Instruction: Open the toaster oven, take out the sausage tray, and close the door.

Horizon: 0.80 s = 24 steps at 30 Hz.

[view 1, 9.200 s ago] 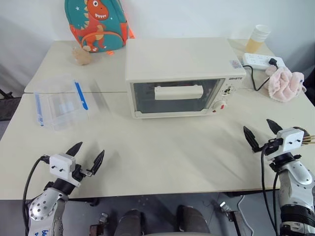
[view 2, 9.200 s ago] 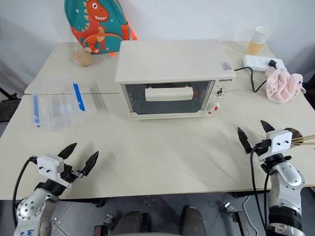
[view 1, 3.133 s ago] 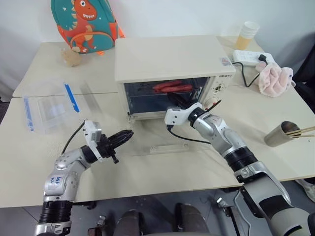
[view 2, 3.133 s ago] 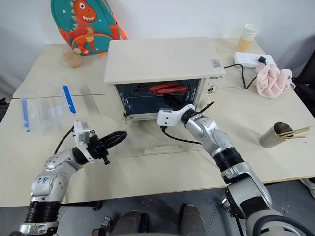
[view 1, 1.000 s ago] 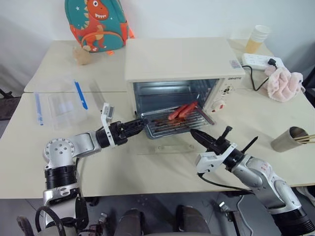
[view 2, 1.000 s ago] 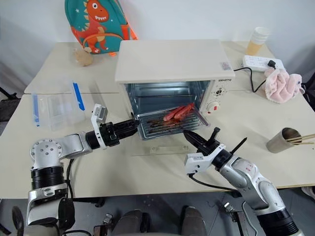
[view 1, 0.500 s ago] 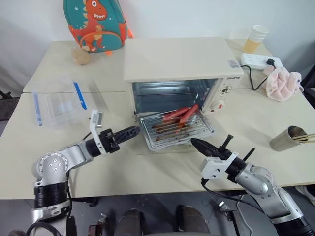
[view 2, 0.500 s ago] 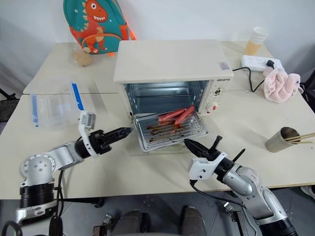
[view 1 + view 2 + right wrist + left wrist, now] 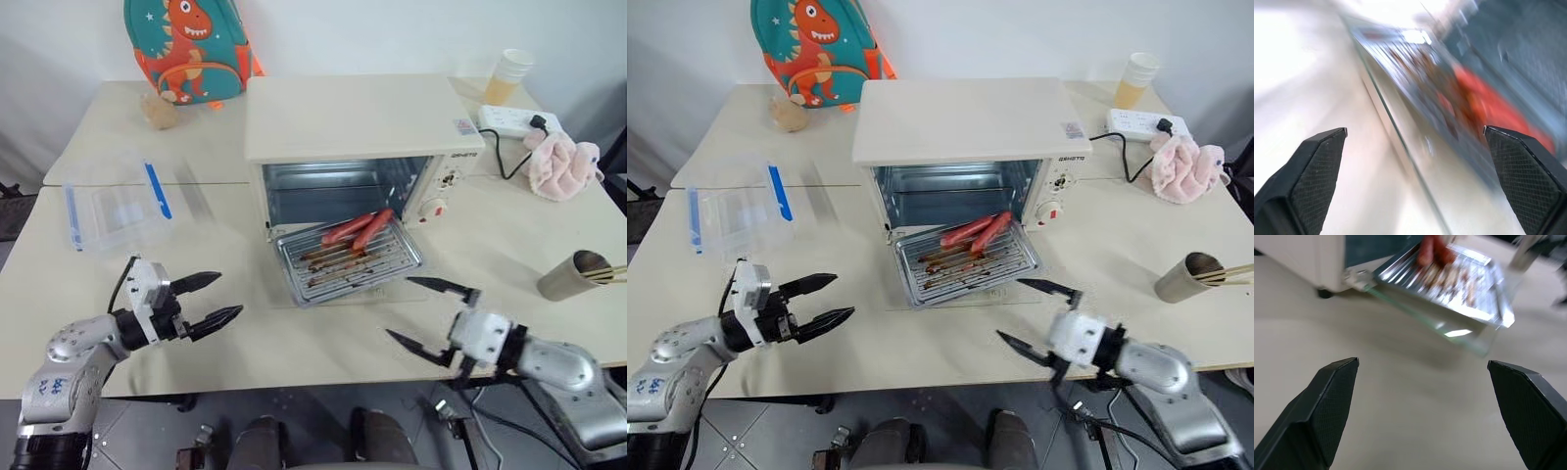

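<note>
a matt cream shell is seen on the toaster oven [image 9: 362, 117], its inner walls of dull ribbed metal. the sausage tray [image 9: 348, 259] is shown in shiny silver ridged metal, stained brown, the sausages glossy red. the door [image 9: 338, 294] is clear smooth glass. the desk [image 9: 294, 333] is matt and smooth. the plastic box [image 9: 118, 206] looks clear; the pink cloth [image 9: 563, 162] fluffy.

Oven mouth being blocked by the sausage tray [image 9: 350, 260] lying on the lowered door [image 9: 338, 295], bare worktop [image 9: 294, 338] being left free before it, clear box [image 9: 116, 208] being kept well aside.
</note>
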Each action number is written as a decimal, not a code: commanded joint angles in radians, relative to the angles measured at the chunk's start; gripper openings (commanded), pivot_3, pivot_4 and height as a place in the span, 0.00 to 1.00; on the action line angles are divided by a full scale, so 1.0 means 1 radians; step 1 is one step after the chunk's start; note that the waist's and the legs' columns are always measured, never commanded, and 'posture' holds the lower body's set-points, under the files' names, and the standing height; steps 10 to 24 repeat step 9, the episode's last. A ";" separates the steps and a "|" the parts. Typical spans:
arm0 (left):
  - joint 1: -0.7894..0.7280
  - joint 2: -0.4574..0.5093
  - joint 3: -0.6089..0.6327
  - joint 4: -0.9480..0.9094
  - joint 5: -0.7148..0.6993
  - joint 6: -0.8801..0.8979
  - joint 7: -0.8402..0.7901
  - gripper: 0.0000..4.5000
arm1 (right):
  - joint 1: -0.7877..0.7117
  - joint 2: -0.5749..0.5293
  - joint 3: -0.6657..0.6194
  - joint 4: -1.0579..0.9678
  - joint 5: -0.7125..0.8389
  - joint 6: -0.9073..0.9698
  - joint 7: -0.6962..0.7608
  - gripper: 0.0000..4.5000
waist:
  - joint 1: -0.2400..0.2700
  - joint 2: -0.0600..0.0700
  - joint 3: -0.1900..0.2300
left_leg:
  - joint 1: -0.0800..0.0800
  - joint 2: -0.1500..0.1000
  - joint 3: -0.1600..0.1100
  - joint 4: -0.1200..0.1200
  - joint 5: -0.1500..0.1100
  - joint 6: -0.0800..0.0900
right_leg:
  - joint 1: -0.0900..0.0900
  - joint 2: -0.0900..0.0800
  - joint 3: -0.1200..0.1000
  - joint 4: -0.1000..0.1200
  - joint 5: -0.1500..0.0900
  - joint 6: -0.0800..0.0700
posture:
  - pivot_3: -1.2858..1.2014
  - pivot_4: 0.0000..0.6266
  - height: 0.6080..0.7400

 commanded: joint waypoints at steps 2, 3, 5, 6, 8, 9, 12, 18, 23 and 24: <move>0.039 0.001 0.078 0.017 0.027 -0.075 0.040 1.00 | 0.048 -0.013 -0.204 0.071 0.221 0.113 0.089 1.00 | -0.001 0.000 0.000 | 0.000 0.001 0.000 0.000 0.000 0.000 | 0.000 0.000 0.000 0.000 0.000 0.000 | 0.52 0.24 1.00; 0.044 -0.007 0.093 0.023 0.032 -0.086 0.061 1.00 | 0.061 -0.025 -0.252 0.108 0.258 0.142 0.123 1.00 | -0.001 0.000 0.000 | 0.000 0.002 0.000 0.000 0.000 0.001 | 0.000 0.000 0.000 0.000 0.000 0.000 | 0.52 0.24 1.00; 0.051 -0.024 0.115 0.019 0.027 -0.090 0.096 1.00 | 0.067 -0.044 -0.318 0.166 0.302 0.198 0.172 1.00 | 0.003 0.000 0.000 | 0.000 0.002 0.000 0.000 -0.001 0.002 | 0.000 -0.001 0.000 0.000 0.000 0.000 | 0.52 0.24 1.00; 0.053 -0.032 0.122 0.016 0.030 -0.098 0.111 1.00 | 0.058 -0.042 -0.336 0.188 0.291 0.193 0.180 1.00 | 0.003 0.000 0.000 | 0.000 0.002 0.001 0.000 -0.002 0.003 | 0.000 -0.001 0.000 0.000 0.000 0.000 | 0.52 0.24 1.00; 0.055 -0.036 0.126 0.013 0.033 -0.107 0.123 1.00 | 0.033 -0.017 -0.358 0.212 0.272 0.171 0.179 1.00 | 0.001 0.000 0.000 | 0.001 0.003 0.001 0.000 -0.002 0.003 | 0.000 -0.001 0.000 0.000 0.000 0.001 | 0.52 0.24 1.00; 0.055 -0.036 0.125 0.012 0.033 -0.110 0.125 1.00 | 0.026 -0.009 -0.364 0.216 0.265 0.168 0.181 1.00 | 0.001 0.000 0.000 | 0.001 0.003 0.002 0.000 -0.002 0.003 | 0.000 -0.001 0.001 0.000 0.000 0.001 | 0.52 0.24 1.00; 0.055 -0.036 0.125 0.012 0.033 -0.110 0.125 1.00 | 0.026 -0.009 -0.364 0.216 0.265 0.168 0.181 1.00 | 0.001 0.000 0.000 | 0.001 0.003 0.002 0.000 -0.002 0.003 | 0.000 -0.001 0.001 0.000 0.000 0.001 | 0.52 0.24 1.00; 0.055 -0.036 0.125 0.012 0.033 -0.110 0.125 1.00 | 0.026 -0.009 -0.364 0.216 0.265 0.168 0.181 1.00 | 0.001 0.000 0.000 | 0.001 0.003 0.002 0.000 -0.002 0.003 | 0.000 -0.001 0.001 0.000 0.000 0.001 | 0.52 0.24 1.00; 0.055 -0.036 0.125 0.012 0.033 -0.110 0.125 1.00 | 0.026 -0.009 -0.364 0.216 0.265 0.168 0.181 1.00 | 0.001 0.000 0.000 | 0.001 0.003 0.002 0.000 -0.002 0.003 | 0.000 -0.001 0.001 0.000 0.000 0.001 | 0.52 0.24 1.00; 0.055 -0.036 0.125 0.012 0.033 -0.110 0.125 1.00 | 0.026 -0.009 -0.364 0.216 0.265 0.168 0.181 1.00 | 0.001 0.000 0.000 | 0.001 0.003 0.002 0.000 -0.002 0.003 | 0.000 -0.001 0.001 0.000 0.000 0.001 | 0.52 0.24 1.00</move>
